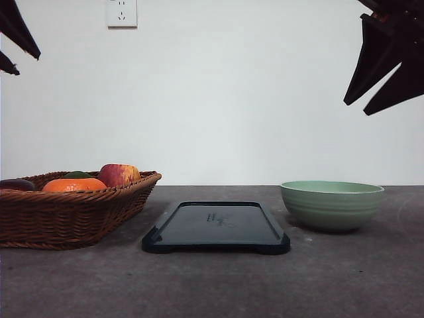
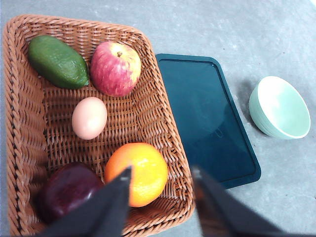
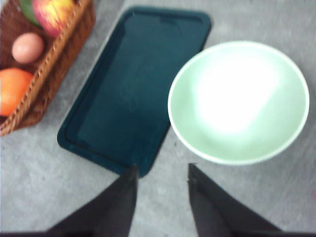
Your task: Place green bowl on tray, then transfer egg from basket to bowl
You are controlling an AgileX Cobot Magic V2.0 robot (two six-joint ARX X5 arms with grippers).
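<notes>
Both claws hang apart and grip nothing: the right gripper [image 3: 162, 174] above the green bowl [image 3: 239, 101], the left gripper [image 2: 161, 176] over the basket [image 2: 158, 123]. The bowl sits on the table near its right edge, beside the bare tray [image 1: 216, 226]; the egg [image 2: 89, 117] lies in the basket at the left edge

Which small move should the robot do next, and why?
Probably lower the right hand, open and above the table, onto the rim of the green bowl. The bowl still sits on the table beside the tray, which holds nothing, and the egg waits in the basket.
</notes>
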